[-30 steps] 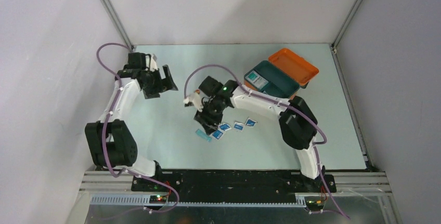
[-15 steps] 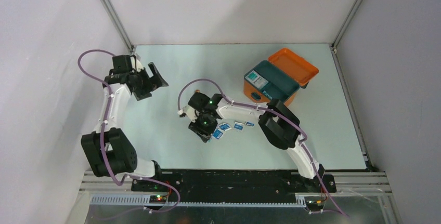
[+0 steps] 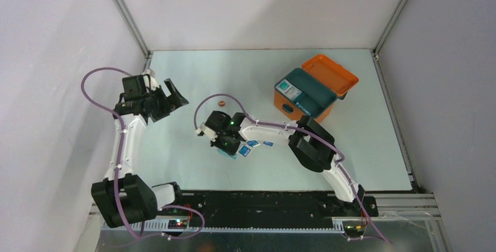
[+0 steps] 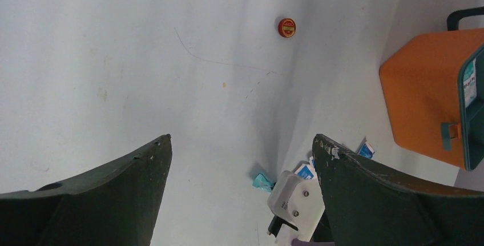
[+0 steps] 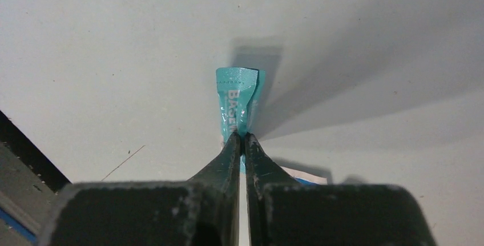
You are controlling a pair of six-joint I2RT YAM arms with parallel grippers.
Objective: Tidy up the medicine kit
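Note:
The orange medicine kit [image 3: 295,107] stands open at the back right, its lid [image 3: 330,73] tipped back and its dark teal tray [image 3: 312,90] holding a blue-white packet; its orange side [image 4: 425,97] shows in the left wrist view. My right gripper [image 5: 244,137] is shut on a teal sachet [image 5: 235,103] down at the table; from above that gripper [image 3: 225,148] sits mid-table with the teal sachet [image 3: 226,154] poking out. My left gripper [image 4: 242,142] hangs open above the table at the left [image 3: 174,93], holding nothing.
Several small blue-white sachets [image 3: 252,145] lie in a row just right of the right gripper. A small red round tin [image 3: 221,103] [image 4: 287,27] sits on the table behind it. The table's metal frame runs along the back and sides.
The right gripper has dropped to the table and shut on the teal sachet. The left arm has moved only slightly toward the left wall.

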